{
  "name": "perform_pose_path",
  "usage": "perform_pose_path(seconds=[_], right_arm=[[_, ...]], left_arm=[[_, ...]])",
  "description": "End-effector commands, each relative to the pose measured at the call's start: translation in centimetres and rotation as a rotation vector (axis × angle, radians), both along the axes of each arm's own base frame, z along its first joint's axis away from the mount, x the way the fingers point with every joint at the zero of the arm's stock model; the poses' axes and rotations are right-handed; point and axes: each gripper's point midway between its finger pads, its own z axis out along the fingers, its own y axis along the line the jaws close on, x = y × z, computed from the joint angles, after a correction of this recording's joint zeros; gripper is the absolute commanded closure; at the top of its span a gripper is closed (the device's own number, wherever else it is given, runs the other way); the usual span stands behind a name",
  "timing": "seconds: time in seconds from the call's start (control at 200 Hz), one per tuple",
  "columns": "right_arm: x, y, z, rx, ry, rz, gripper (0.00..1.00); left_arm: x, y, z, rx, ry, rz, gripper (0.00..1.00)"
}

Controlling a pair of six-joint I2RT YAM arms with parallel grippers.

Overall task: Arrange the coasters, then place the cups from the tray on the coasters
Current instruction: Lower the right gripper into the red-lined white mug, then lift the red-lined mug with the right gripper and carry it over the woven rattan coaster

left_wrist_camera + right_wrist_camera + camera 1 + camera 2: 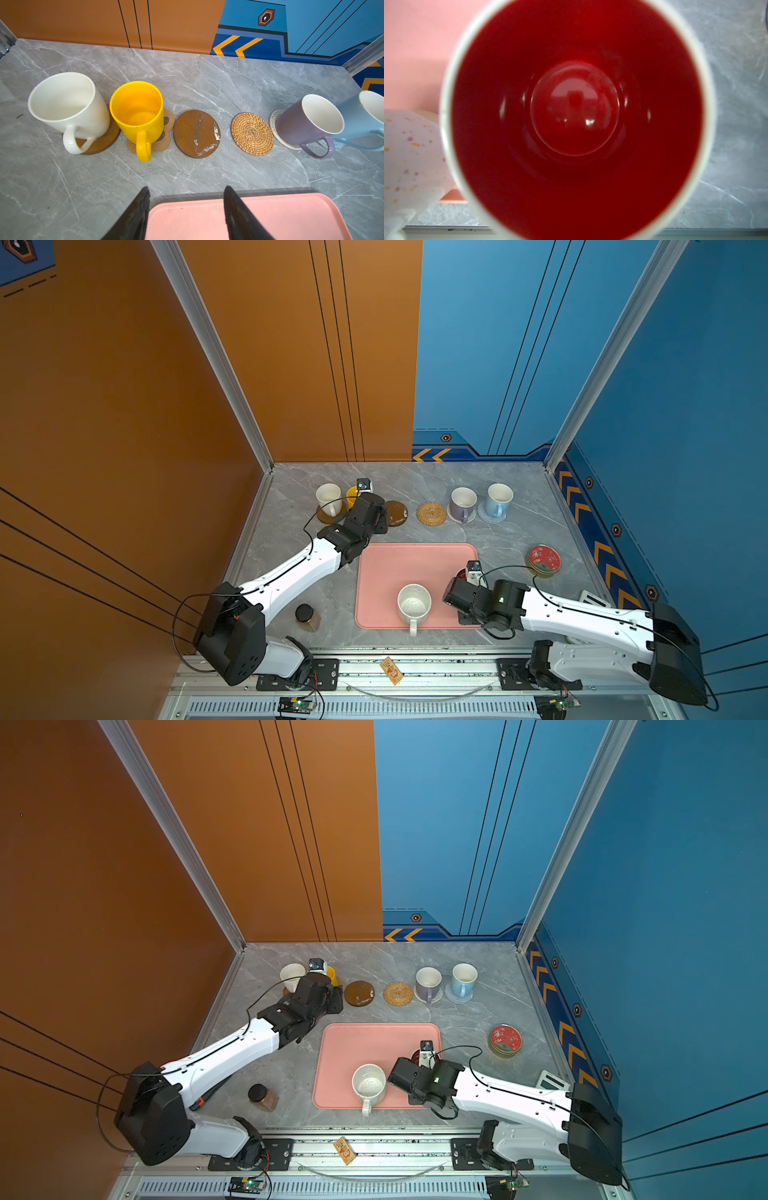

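Observation:
Along the back of the table a white cup (pixel 328 497), a yellow cup (pixel 137 112), a lavender cup (pixel 462 502) and a light blue cup (pixel 498 497) each stand on a coaster. Between them a brown disc coaster (pixel 396 513) and a rattan coaster (pixel 431 513) lie bare. The speckled cup (pixel 414 605) stands on the pink tray (pixel 395 564). My left gripper (pixel 186 190) hangs open and empty over the tray's far left corner. My right gripper (pixel 471 572) is over the white cup with the red inside (pixel 575 108) at the tray's right edge. That cup fills the right wrist view and hides the fingers.
A brown jar with a dark lid (pixel 306 616) stands left of the tray's near corner. A red round disc (pixel 545 559) lies right of the tray, with a small white device (pixel 594 599) nearer the front. Walls close the back and both sides.

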Motion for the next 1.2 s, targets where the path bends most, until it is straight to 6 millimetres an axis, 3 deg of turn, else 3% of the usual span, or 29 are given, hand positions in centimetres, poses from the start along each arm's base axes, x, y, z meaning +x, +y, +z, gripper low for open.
perform_pose_path(seconds=[0.0,0.666,0.926,0.951,1.021,1.046,1.192], right_arm=[[2.8,2.3,2.4,0.071,-0.077,0.062,1.00],[15.9,8.2,5.3,0.064,-0.171,0.166,1.00],[20.4,8.9,5.4,0.039,-0.179,0.169,1.00],[20.7,9.2,5.4,0.038,-0.181,0.177,1.00],[21.4,9.8,5.6,0.032,-0.184,0.196,1.00],[22.4,8.8,5.6,0.027,-0.186,0.170,1.00],[24.2,9.1,5.5,0.041,-0.181,0.167,1.00]], left_arm=[[0.3,0.1,0.9,-0.010,-0.011,-0.002,0.42],[0.4,1.1,1.1,-0.003,-0.021,0.028,0.42],[0.1,2.0,2.1,-0.010,-0.046,0.047,0.42],[-0.3,2.4,0.8,0.005,-0.023,0.050,0.42],[-0.3,2.8,0.9,0.002,-0.024,0.060,0.42],[-0.3,2.8,0.9,0.001,-0.024,0.061,0.42],[-0.3,2.8,0.9,-0.001,-0.025,0.060,0.42]])
